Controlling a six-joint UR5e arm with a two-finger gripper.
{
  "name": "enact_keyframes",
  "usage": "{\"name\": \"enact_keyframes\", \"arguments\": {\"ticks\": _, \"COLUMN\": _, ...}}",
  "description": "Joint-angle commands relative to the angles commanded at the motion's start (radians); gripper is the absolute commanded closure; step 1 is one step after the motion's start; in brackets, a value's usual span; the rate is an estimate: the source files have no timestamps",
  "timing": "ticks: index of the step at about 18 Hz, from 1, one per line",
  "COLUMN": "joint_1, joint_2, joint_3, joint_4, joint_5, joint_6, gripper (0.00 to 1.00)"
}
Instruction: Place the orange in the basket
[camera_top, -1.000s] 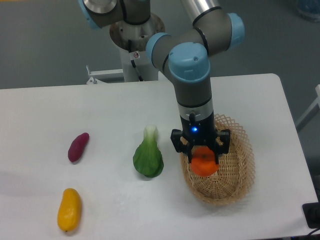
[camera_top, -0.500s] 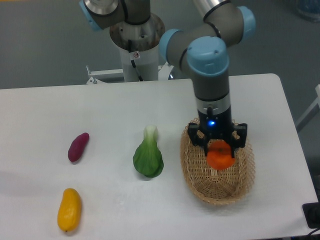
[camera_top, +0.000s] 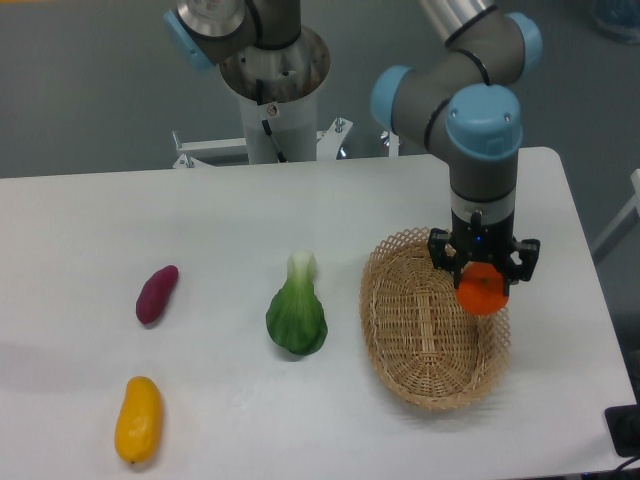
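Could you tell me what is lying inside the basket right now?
Nothing lies in the basket; its woven floor shows bare. The gripper holds the orange over its right rim, which it partly covers.

Lab: pedestal-mounted arm (camera_top: 470, 90), white table (camera_top: 200, 215)

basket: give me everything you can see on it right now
The basket is an oval, shallow, light tan wicker weave with an open lacy rim. It sits flat on the white table, right of the green vegetable and apart from it. Its inside looks empty. The gripper holds the orange over the basket's far right rim; whether the fruit touches the wicker cannot be told.
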Motion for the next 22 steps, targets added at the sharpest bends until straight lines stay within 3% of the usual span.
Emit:
{"name": "enact_keyframes", "arguments": {"ticks": 7, "joint_1": -0.023, "joint_2": -0.028, "joint_3": -0.071, "joint_4": 0.000, "joint_5": 0.002, "joint_6": -0.048, "gripper": 0.47}}
{"name": "enact_keyframes", "arguments": {"ticks": 12, "joint_1": -0.038, "joint_2": -0.042, "joint_3": -0.080, "joint_4": 0.000, "joint_5": 0.002, "joint_6": -0.052, "gripper": 0.45}}
{"name": "enact_keyframes", "arguments": {"ticks": 15, "joint_1": -0.038, "joint_2": -0.040, "joint_3": -0.077, "joint_4": 0.006, "joint_5": 0.003, "joint_6": -0.055, "gripper": 0.30}}
{"name": "enact_keyframes", "arguments": {"ticks": 17, "joint_1": -0.037, "joint_2": -0.040, "joint_3": -0.072, "joint_4": 0.008, "joint_5": 0.002, "joint_6": -0.055, "gripper": 0.06}}
{"name": "enact_keyframes", "arguments": {"ticks": 18, "joint_1": -0.038, "joint_2": -0.039, "joint_3": -0.068, "joint_4": 0.008, "joint_5": 0.003, "joint_6": -0.055, "gripper": 0.00}}
{"name": "enact_keyframes", "arguments": {"ticks": 22, "joint_1": -0.037, "joint_2": -0.025, "joint_3": -0.048, "joint_4": 0.009, "joint_5": 0.002, "joint_6": -0.054, "gripper": 0.00}}
